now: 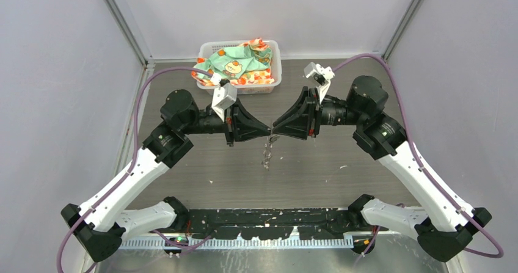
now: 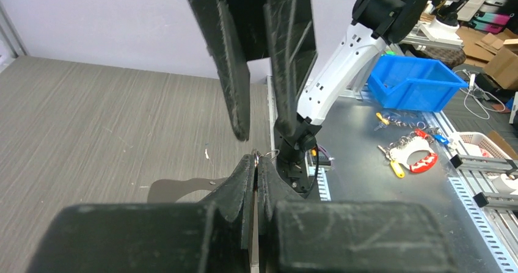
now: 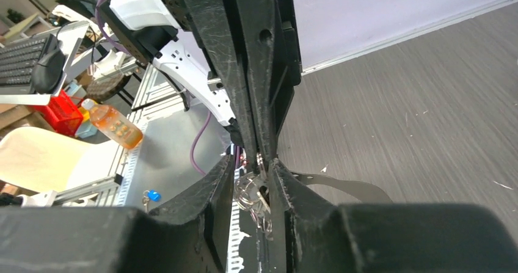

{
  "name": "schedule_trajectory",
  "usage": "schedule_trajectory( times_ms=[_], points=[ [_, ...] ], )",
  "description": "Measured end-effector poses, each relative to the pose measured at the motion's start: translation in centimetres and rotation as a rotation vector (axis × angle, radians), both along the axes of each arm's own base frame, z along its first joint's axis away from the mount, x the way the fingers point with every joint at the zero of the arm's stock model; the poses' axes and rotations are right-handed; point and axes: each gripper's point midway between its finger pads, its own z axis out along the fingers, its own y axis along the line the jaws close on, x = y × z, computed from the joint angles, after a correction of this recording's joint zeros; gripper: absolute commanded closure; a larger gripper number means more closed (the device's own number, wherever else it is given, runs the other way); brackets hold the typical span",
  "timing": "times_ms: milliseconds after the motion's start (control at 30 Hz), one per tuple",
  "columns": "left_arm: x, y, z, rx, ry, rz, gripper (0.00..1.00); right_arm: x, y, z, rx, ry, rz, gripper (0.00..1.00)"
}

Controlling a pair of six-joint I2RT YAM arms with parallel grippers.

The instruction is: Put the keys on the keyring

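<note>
My left gripper (image 1: 267, 131) and right gripper (image 1: 276, 134) meet tip to tip above the middle of the table. The keyring shows as thin silver wire rings (image 1: 267, 154) dangling below the tips. In the left wrist view the left gripper (image 2: 256, 158) is shut, pinching a thin silver ring (image 2: 267, 154) at its tips. In the right wrist view the right gripper (image 3: 251, 169) is open, its fingers on either side of the ring cluster (image 3: 253, 190). The left gripper's shut fingers (image 3: 256, 102) come in from the side. No green-headed or black-headed key can be made out.
A white basket (image 1: 276, 46) with a green patterned cloth stands at the back of the table. Off the table's near edge lie a blue bin (image 2: 415, 80), a bunch of spare keys (image 2: 409, 154) and an orange bottle (image 3: 113, 125).
</note>
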Motion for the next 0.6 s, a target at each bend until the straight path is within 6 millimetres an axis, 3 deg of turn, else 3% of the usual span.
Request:
schedule_trajectory(
  times_ms=[467, 600],
  points=[
    [0.2, 0.2, 1.3, -0.023, -0.003, 0.008, 1.0, 0.1, 0.6, -0.6, -0.011, 0.045, 0.042, 0.85],
    [0.3, 0.1, 1.2, -0.02, 0.001, 0.008, 1.0, 0.1, 0.7, -0.5, -0.005, 0.044, 0.042, 0.97]
  ],
)
